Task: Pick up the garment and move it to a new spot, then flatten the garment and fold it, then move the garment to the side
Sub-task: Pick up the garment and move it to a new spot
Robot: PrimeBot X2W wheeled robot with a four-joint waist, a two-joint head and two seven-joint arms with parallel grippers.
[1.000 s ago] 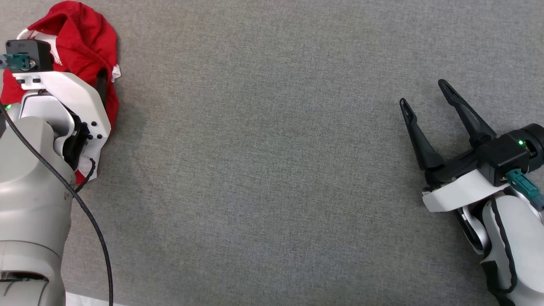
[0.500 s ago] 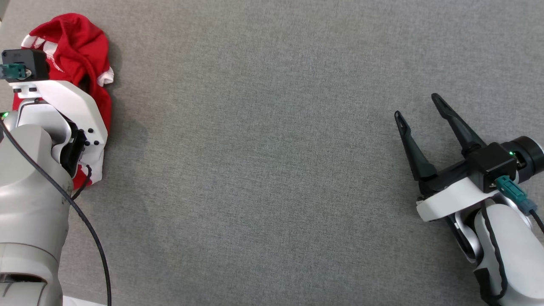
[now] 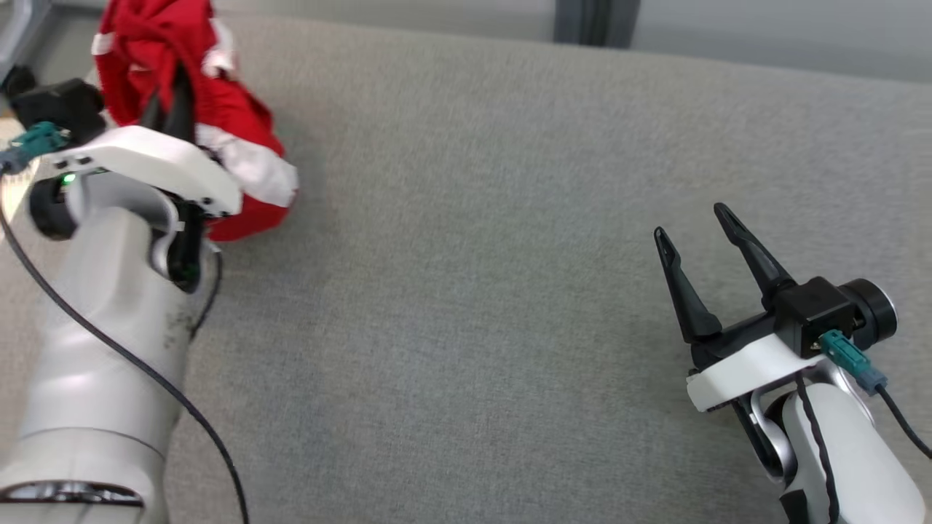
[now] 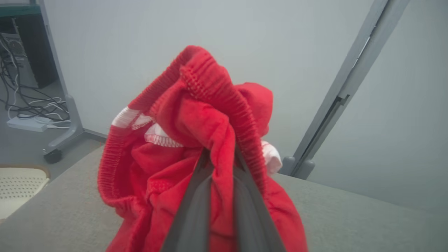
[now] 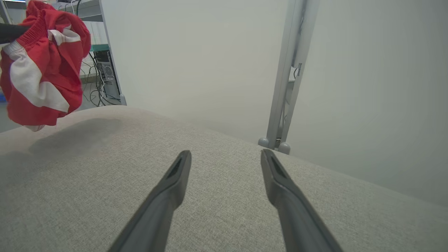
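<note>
Looking at the head view, we find our left gripper (image 3: 171,84) at ten o'clock, its fingers (image 4: 196,210) pinched together on the red-and-white garment (image 3: 244,127); the garment hangs bunched from them, clear of the grey padded surface (image 3: 473,276), with its shadow beneath it in the right wrist view; at four o'clock our right gripper (image 3: 690,224) hovers with fingers spread apart, holding nothing, well apart from the garment.
</note>
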